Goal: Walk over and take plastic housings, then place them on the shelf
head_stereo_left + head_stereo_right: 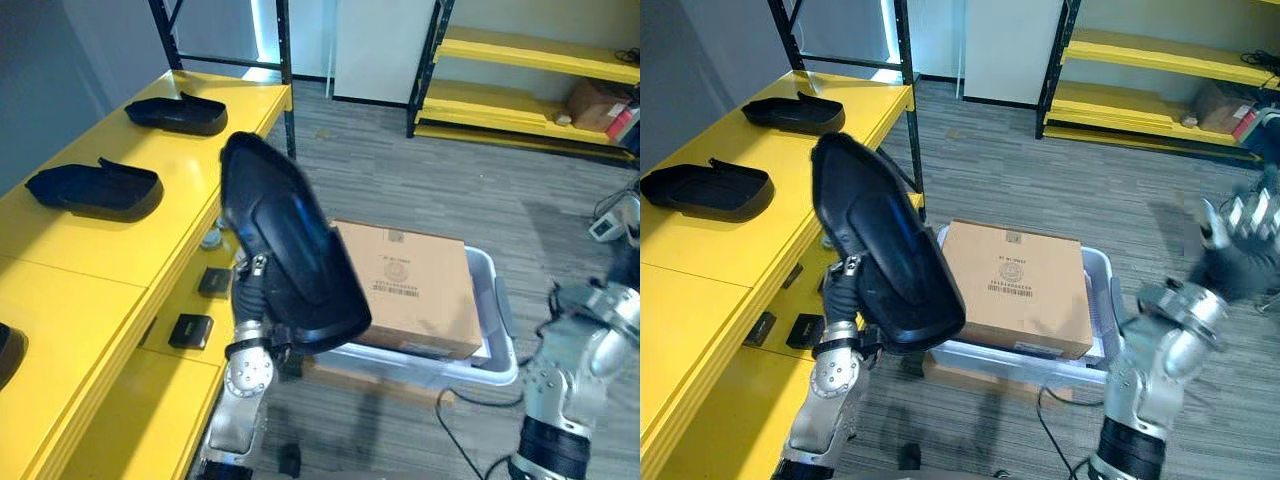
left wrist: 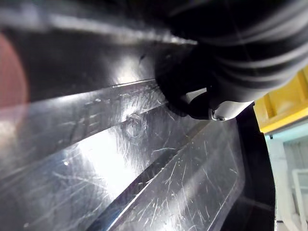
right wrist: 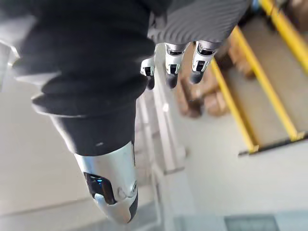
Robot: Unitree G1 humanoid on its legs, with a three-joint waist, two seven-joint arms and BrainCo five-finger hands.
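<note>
Where the shelf (image 1: 90,260) runs along the left, a near housing (image 1: 95,190) and a far housing (image 1: 178,113) lie on its yellow top, well apart. Just right of the shelf's edge, the left hand (image 2: 207,98) holds the raised housing (image 1: 285,240) up in the air. It is glossy black and tilted, with its upper end toward the shelf. In the wrist view the thumb is clamped onto its surface, and the other fingers are hidden behind it. Behind it and to the right, a cardboard box (image 1: 410,285) sits in a pale bin (image 1: 500,345) on the floor, and the raised housing overlaps the box's left edge. Farther right, the right hand (image 1: 1240,235) is lifted clear of everything, its fingers (image 3: 173,65) straight and holding nothing. A yellow rack (image 1: 520,50) stands at the back right.
</note>
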